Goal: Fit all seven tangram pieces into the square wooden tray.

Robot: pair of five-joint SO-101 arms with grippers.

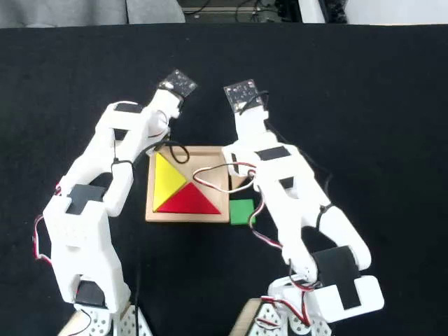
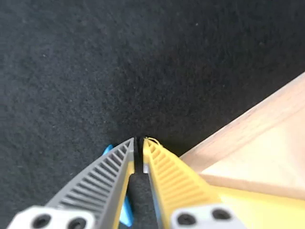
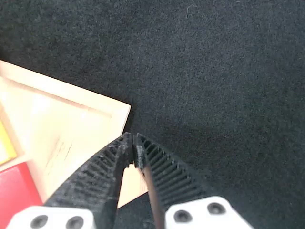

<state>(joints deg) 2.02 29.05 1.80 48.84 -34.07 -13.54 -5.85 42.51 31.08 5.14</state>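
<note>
The square wooden tray (image 1: 210, 165) lies mid-table and holds a yellow triangle (image 1: 168, 182) and a red triangle (image 1: 189, 201). A green square (image 1: 242, 211) rests on the mat against the tray's right side. My left gripper (image 2: 139, 142) is shut, just off the tray's far left corner (image 2: 248, 129). A blue piece (image 2: 108, 150) peeks out under its grey finger; I cannot tell if it is touched. My right gripper (image 3: 132, 139) is shut above the tray's far right corner (image 3: 114, 114), with the red triangle (image 3: 14, 191) nearer and to its left.
Black mat (image 1: 364, 105) covers the table, with open room behind and to both sides of the tray. Both white arms (image 1: 133, 140) (image 1: 280, 175) lean in over the tray's far corners, and loose cables (image 1: 210, 171) cross its bare floor.
</note>
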